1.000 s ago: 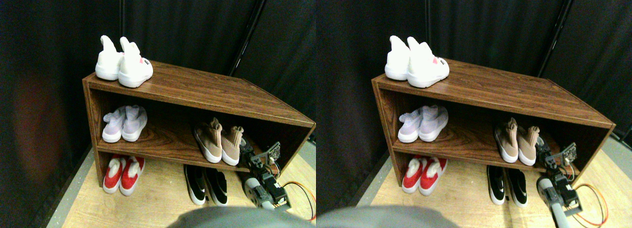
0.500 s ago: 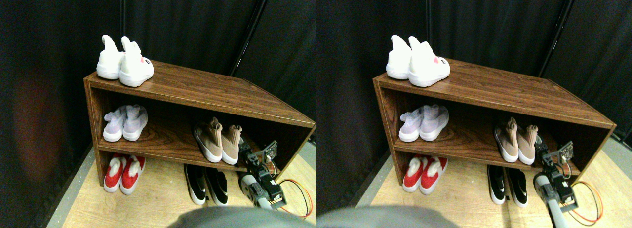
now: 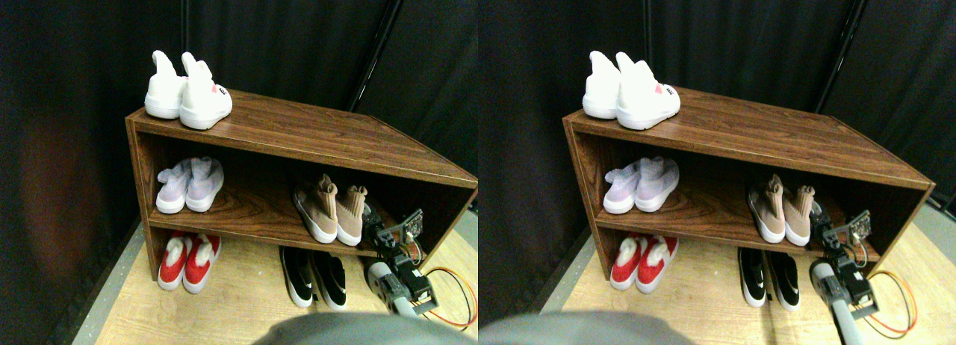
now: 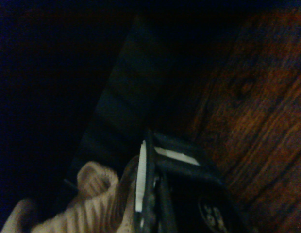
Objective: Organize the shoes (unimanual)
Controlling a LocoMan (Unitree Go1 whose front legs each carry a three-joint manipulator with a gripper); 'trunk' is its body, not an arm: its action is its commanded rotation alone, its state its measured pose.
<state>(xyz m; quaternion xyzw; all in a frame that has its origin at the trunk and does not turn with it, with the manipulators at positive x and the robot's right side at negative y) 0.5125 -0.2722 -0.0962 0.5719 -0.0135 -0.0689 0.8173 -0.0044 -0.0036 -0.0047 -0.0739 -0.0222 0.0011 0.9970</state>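
Tan knit shoes (image 3: 331,208): middle shelf (image 3: 246,210), right part, side by side.
Right gripper (image 3: 376,229): just beside the right tan shoe; jaw opening and hold cannot be told.
Black slip-ons (image 3: 312,276): floor, under the shelf.

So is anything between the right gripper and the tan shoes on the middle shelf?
Nothing visible. The right gripper sits right beside the tan pair on the middle shelf, and the wrist view shows the knit collar against the jaw frame.

mid-shelf centre (image 3: 254,203) free | tan shoes (image 3: 328,210) flank gripper (image 3: 373,229) | rack's right wall (image 3: 448,210) near
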